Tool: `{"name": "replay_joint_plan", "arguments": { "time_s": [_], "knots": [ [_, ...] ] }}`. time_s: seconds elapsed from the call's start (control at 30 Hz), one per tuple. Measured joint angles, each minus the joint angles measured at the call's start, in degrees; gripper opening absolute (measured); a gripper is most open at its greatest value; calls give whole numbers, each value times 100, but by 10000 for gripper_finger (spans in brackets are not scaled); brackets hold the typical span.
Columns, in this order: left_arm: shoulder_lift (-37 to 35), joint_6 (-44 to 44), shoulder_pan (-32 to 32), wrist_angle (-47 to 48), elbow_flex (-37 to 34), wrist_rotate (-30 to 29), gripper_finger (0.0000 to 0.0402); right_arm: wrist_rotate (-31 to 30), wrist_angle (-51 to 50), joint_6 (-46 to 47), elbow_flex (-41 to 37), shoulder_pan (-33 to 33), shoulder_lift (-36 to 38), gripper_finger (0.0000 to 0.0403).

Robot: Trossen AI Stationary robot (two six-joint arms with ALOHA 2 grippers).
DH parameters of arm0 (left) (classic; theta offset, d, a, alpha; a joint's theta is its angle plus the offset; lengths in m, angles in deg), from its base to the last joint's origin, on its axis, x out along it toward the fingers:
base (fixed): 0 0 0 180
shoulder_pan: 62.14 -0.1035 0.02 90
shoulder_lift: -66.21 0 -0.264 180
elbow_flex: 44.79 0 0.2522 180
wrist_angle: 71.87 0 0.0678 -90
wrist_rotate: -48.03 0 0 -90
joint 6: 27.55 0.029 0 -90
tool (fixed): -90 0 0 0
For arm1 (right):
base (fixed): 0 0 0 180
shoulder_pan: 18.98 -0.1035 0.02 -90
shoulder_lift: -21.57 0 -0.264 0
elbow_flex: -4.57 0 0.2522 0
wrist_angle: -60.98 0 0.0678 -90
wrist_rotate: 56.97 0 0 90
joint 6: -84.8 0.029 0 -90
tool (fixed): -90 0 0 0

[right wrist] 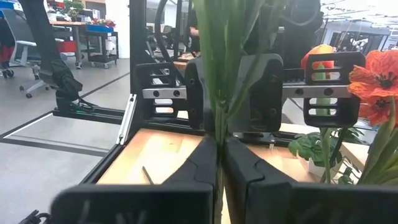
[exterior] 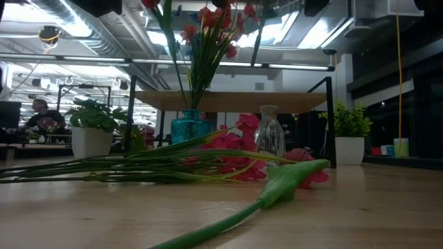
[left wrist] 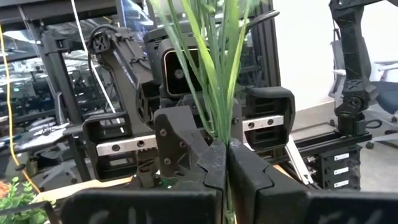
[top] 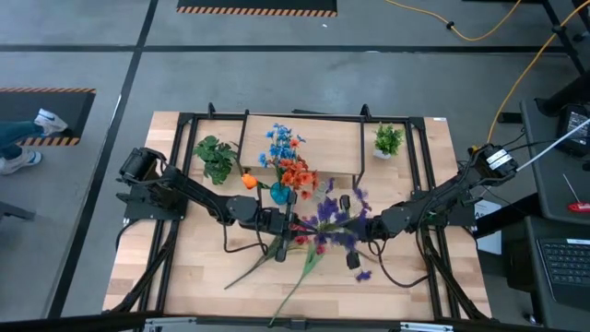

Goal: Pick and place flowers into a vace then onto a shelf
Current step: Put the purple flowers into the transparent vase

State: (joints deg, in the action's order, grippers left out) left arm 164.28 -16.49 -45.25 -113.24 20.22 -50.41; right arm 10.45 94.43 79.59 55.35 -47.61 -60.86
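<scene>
Between my two grippers stands a bunch of purple flowers [top: 327,221] with green stems [left wrist: 214,74]. My left gripper [top: 288,221] comes in from the table's left and is shut on the stems. My right gripper [top: 361,226] faces it from the right and is shut on the same stems. A blue vase [top: 278,192] stands on the table near the shelf [top: 323,138] and holds blue and orange-red flowers [top: 290,161]. Red flowers [exterior: 232,155] and a thick-stemmed flower [exterior: 291,180] lie flat on the table, stems [top: 253,267] toward the near left. My left gripper pinches the bunch's green stems [left wrist: 221,127] between its two fingers. The fingers are level, come from the table's left and lie across the stems, which rise upright above them. My right gripper pinches the same stems [right wrist: 219,121] between its two fingers. It is level, comes from the table's right and lies across them, and the stems stand upright in the hold.
A clear glass vase [exterior: 268,135] stands on the table in front of the shelf. Potted plants stand at the back left [top: 217,159] and back right [top: 388,140]. An orange tulip [top: 249,182] shows beside the blue vase. Black frame bars [top: 175,166] run along the table's sides.
</scene>
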Motion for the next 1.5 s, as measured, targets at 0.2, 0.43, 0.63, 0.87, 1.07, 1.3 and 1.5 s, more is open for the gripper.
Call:
{"name": "replay_joint_plan", "arguments": {
  "time_s": [0.2,0.43,0.63,0.87,1.07,1.3,1.5],
  "knots": [
    [-1,5,179,2,0,-317,21,38,1,9,0,-5,-2,5],
    [-48,115,603,18,0,-1180,77,47,14,-1,0,-123,-2,3],
    [-257,186,1038,195,0,-1367,110,-299,-490,-17,0,-240,270,2],
    [-590,172,1561,1298,1,-2034,94,-809,-1579,-26,0,-278,1144,1],
    [-844,156,2001,1978,2,-2909,31,-1422,-1616,-196,-383,-211,1780,0],
    [-860,76,2174,2238,2,-2966,4,-1437,175,-393,-1420,128,2083,0],
    [-860,7,2108,2330,2,-3024,3,-1270,-102,-126,-1565,624,2033,0]
  ]
}}
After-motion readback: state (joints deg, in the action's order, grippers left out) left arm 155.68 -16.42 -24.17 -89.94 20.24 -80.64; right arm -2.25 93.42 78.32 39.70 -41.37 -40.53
